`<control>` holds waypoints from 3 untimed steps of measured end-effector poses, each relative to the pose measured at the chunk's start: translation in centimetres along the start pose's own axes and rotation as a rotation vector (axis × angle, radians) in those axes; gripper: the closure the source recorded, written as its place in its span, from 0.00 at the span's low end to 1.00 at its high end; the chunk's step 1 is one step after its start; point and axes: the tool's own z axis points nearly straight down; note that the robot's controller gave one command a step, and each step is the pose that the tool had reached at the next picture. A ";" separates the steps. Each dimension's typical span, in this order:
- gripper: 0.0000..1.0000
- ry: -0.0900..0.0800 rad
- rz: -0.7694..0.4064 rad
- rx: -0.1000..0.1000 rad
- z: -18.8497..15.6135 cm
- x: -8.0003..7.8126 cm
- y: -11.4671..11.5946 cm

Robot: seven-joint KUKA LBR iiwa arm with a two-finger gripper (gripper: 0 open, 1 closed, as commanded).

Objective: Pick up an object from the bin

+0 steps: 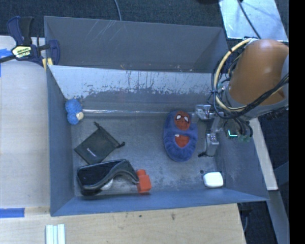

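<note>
My gripper (211, 145) hangs at the right side of the bin, its grey fingers pointing down just right of a blue plush slipper (180, 138) with a red and orange face on it. Nothing shows between the fingers, and they stand wide apart. A small white rounded block (213, 179) lies on the bin floor below the gripper, near the front right corner.
A black flat pouch (96, 146) lies left of centre. A black tool with an orange end (112, 177) rests along the front wall. A small blue and yellow toy (73, 111) sits in the back left corner. The arm's orange cover and cables hang over the right rim.
</note>
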 end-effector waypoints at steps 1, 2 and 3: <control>0.00 0.002 -0.078 -0.001 9.7 6.1 2.1; 1.00 -0.007 -0.080 0.001 9.2 5.8 2.0; 1.00 -0.016 -0.104 0.002 -7.4 0.5 2.9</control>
